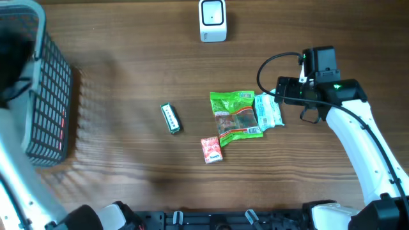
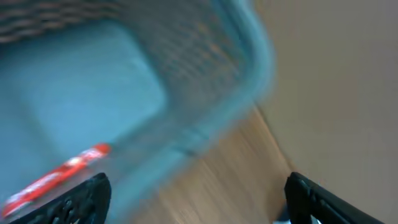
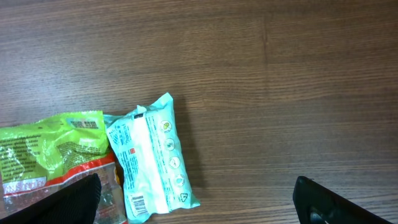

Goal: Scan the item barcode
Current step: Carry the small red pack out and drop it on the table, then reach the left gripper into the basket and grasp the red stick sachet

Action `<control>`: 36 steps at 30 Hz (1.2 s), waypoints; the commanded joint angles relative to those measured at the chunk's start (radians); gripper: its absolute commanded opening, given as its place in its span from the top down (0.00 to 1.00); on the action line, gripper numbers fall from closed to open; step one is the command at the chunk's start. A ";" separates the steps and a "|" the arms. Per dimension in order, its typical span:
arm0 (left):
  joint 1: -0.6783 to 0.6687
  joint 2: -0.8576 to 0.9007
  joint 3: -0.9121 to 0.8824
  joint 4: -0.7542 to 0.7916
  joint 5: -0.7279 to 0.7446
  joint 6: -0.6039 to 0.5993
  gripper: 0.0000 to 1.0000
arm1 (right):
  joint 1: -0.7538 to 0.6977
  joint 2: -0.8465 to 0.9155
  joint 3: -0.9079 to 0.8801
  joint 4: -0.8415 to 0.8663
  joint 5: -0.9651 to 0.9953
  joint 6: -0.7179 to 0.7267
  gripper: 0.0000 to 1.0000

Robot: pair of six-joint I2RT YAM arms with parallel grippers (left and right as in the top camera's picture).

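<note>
The white barcode scanner (image 1: 213,20) stands at the table's far edge. Loose items lie mid-table: a green snack bag (image 1: 236,116), a pale teal packet (image 1: 268,112), a small red packet (image 1: 211,149) and a green stick pack (image 1: 170,119). My right gripper (image 3: 205,205) hovers open just right of the teal packet (image 3: 152,162), whose barcode (image 3: 135,204) faces up; nothing is between its fingers. My left gripper (image 2: 199,205) is open and empty above the basket (image 2: 186,74). The view is blurred. A red item (image 2: 59,174) lies inside the basket.
The dark mesh basket (image 1: 45,89) takes up the table's left end. The right arm (image 1: 358,134) reaches in from the lower right. The green bag (image 3: 50,149) overlaps the teal packet's left side.
</note>
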 commanded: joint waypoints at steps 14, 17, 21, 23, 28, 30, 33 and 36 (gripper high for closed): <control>0.253 0.548 0.011 -0.248 0.033 0.127 0.00 | 0.002 -0.007 0.012 0.004 -0.005 0.015 0.01; 0.253 0.579 0.011 -0.251 0.041 0.217 0.00 | 0.002 -0.007 0.012 0.004 -0.005 0.015 0.00; 0.253 0.581 -0.001 -0.270 0.051 0.251 0.00 | 0.002 -0.007 0.012 0.004 -0.005 0.014 0.00; 0.253 0.581 -0.031 -0.261 0.051 0.251 0.00 | 0.002 -0.007 0.012 0.004 -0.005 0.015 0.00; 0.253 0.583 -0.185 -0.163 0.048 0.330 0.18 | 0.002 -0.007 0.012 0.004 -0.005 0.015 0.00; 0.257 0.584 -0.233 -0.126 0.063 0.325 0.16 | 0.002 -0.007 0.012 0.004 -0.005 0.015 0.00; 0.260 0.588 -0.268 -0.096 0.111 0.315 0.13 | 0.002 -0.007 0.012 0.004 -0.005 0.015 0.00; 0.260 0.588 -0.270 -0.090 0.107 0.299 0.12 | 0.002 -0.007 0.012 0.004 -0.005 0.015 0.00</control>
